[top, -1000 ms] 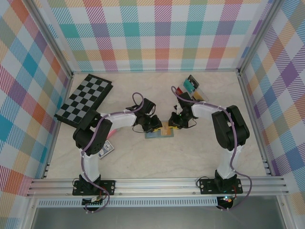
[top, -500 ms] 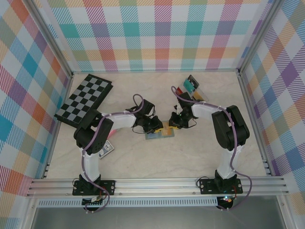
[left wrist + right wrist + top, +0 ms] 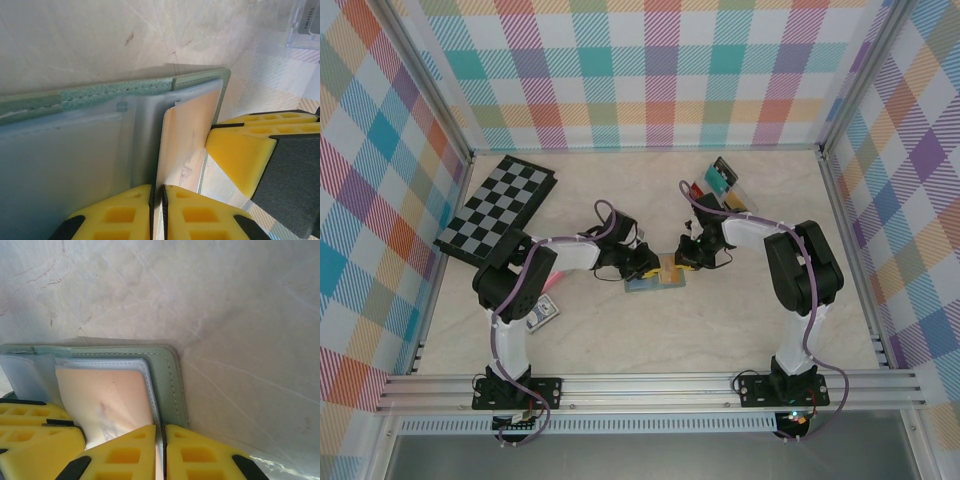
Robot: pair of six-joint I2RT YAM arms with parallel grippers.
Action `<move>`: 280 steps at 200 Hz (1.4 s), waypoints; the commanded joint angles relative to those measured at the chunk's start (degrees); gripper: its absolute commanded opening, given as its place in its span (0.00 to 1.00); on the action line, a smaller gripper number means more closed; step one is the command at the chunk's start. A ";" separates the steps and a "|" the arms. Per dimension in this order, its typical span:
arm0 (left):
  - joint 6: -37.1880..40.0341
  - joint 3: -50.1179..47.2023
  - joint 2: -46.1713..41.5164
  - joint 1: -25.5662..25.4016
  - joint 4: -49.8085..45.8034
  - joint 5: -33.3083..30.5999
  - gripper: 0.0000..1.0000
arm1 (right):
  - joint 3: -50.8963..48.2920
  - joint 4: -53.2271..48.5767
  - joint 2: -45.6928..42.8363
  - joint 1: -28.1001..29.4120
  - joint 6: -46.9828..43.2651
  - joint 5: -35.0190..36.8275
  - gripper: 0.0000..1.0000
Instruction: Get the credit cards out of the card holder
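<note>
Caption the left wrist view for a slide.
Left gripper shut on the edge of the peach card in the open card holder.

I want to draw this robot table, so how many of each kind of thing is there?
Grippers: 2, the left gripper and the right gripper
Chessboard: 1
Card holder: 1
Clear tray: 1
Playing-card pack: 1
Pink object: 1
Total: 7
The cards in the tray are too small to count.
</note>
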 commanded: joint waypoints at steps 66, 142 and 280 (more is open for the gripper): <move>1.32 -1.63 -3.06 1.04 4.93 3.83 0.08 | -0.02 -3.34 3.68 0.38 -0.04 3.25 0.10; 3.37 -2.50 -4.20 1.70 2.90 3.52 0.00 | -0.08 -4.13 4.61 0.38 -0.12 5.41 0.09; 7.97 -2.12 -10.21 4.81 -6.91 2.91 0.00 | 2.06 -3.36 1.48 0.38 -1.27 0.19 0.12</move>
